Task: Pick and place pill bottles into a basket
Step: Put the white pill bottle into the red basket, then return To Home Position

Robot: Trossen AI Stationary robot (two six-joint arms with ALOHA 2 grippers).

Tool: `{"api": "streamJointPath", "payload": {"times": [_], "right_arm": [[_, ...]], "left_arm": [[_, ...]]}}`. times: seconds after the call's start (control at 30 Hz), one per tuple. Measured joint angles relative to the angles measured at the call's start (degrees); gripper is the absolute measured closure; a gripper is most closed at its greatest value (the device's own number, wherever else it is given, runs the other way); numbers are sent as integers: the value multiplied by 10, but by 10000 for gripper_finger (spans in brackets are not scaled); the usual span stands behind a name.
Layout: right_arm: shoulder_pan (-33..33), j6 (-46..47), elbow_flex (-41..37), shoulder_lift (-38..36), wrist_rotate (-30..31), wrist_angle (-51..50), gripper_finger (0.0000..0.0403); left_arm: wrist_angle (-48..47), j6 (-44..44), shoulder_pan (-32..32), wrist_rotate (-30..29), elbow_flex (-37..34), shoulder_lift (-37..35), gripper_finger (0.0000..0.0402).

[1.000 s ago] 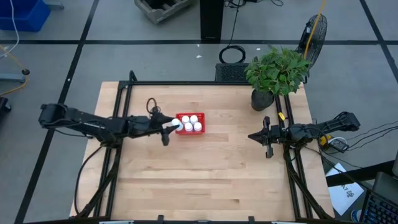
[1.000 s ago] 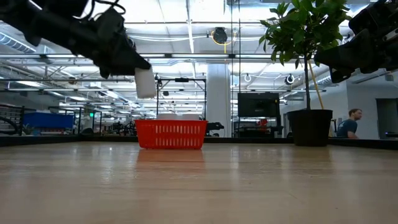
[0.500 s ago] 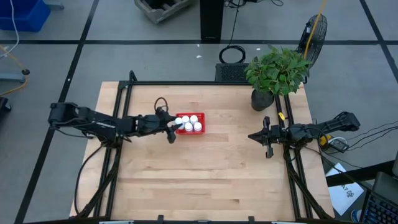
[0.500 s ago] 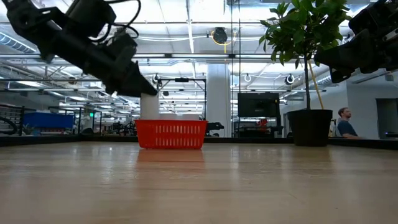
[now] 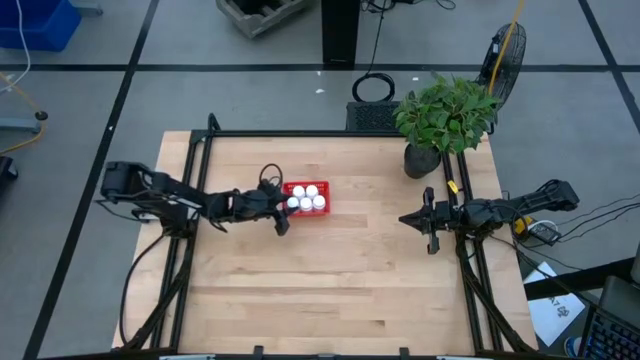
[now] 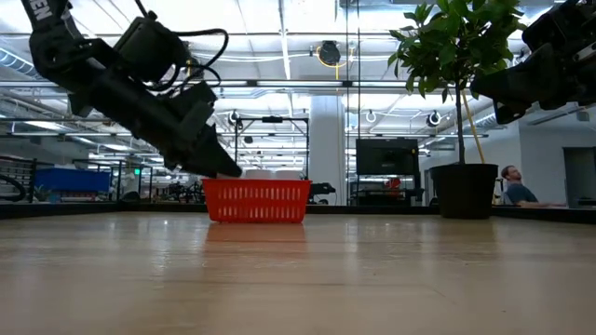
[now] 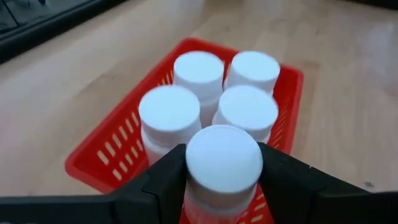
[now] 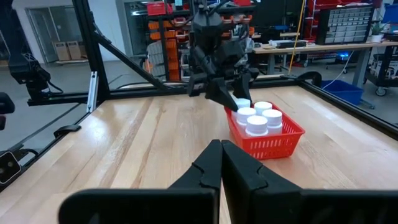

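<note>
Basket (image 7: 127, 144): red plastic mesh with lattice walls, sitting on the light wooden desk (image 7: 81, 93).
Bottles inside: four white bottles (image 7: 211, 93) with round caps, standing upright in two close pairs, sides touching or nearly so.
Held bottle (image 7: 224, 163): a fifth white bottle, cap up, at the near end of the basket, just beside the nearer pair.
Left end effector (image 7: 222, 177): two dark fingers (image 7: 166, 180) pressed against either side of the held bottle.

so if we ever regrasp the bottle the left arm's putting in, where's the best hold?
The same hold the left gripper has now: jaws across the body just under the round cap of the held bottle, coming from the basket's left-arm end. The bottle stands upright with four bottles packed close on its far side, so only that end looks open.
</note>
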Motion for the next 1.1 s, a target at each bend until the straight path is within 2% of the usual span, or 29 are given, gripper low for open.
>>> {"api": "streamJointPath", "payload": {"times": [0.1, 0.37, 0.63, 0.83, 0.97, 1.1], "right_arm": [[0, 0, 0, 0, 0, 0, 403], [0, 0, 0, 0, 0, 0, 403], [0, 0, 0, 0, 0, 0, 403], [0, 0, 0, 0, 0, 0, 403], [0, 0, 0, 0, 0, 0, 403], [0, 0, 0, 0, 0, 0, 403]], "left_arm": [[5, -3, 0, 0, 0, 14, 203], [31, -12, 0, 4, 0, 25, 226], [40, -12, 0, 24, 0, -24, 166], [10, -16, 0, 49, 0, -69, 152], [-24, -23, -13, 73, 0, -109, 178], [-46, 8, -50, 104, 0, -157, 250]]}}
